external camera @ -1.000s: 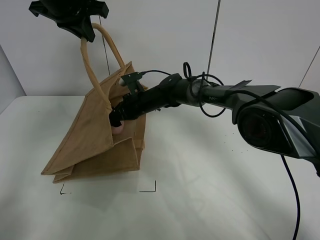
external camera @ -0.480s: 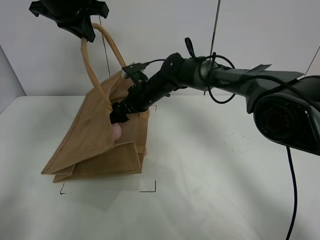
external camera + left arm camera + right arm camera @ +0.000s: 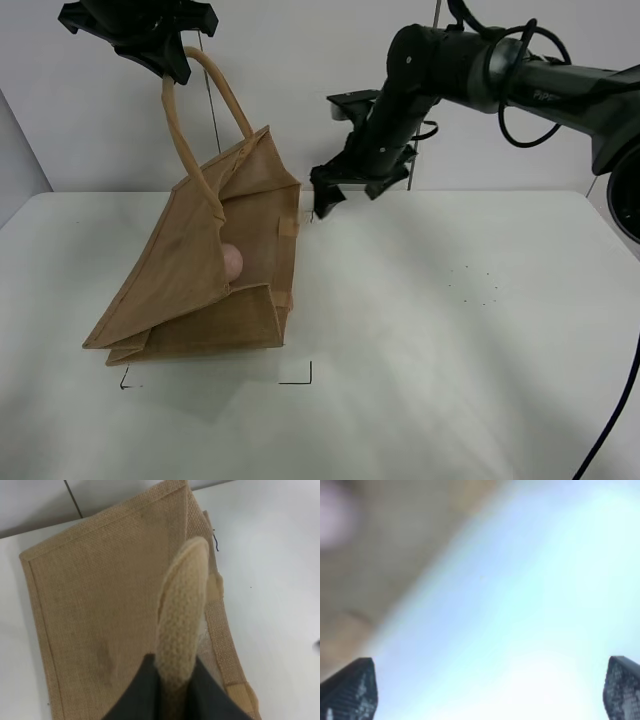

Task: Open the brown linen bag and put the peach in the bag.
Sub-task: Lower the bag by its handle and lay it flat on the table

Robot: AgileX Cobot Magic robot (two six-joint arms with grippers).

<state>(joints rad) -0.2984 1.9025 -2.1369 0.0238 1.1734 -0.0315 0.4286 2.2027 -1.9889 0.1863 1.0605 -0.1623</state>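
Note:
The brown linen bag (image 3: 205, 280) lies tilted on the white table, its mouth held open and facing right. My left gripper (image 3: 165, 60) is shut on one rolled handle (image 3: 182, 615) and holds it high above the bag. The pinkish peach (image 3: 231, 262) rests inside the bag's mouth. My right gripper (image 3: 325, 200) is open and empty, in the air to the right of the bag's top corner. In the right wrist view its two fingertips (image 3: 350, 687) stand far apart over a blurred table, with the bag and peach smeared at the far side.
The white table (image 3: 450, 350) stretches to the right and front of the bag. Black corner marks (image 3: 300, 378) are drawn on it in front of the bag. A grey wall stands behind. Cables hang off the right arm (image 3: 500, 75).
My right gripper has pulled out of the bag's mouth, up and to the right, leaving the peach inside. The left gripper and the handle have not moved.

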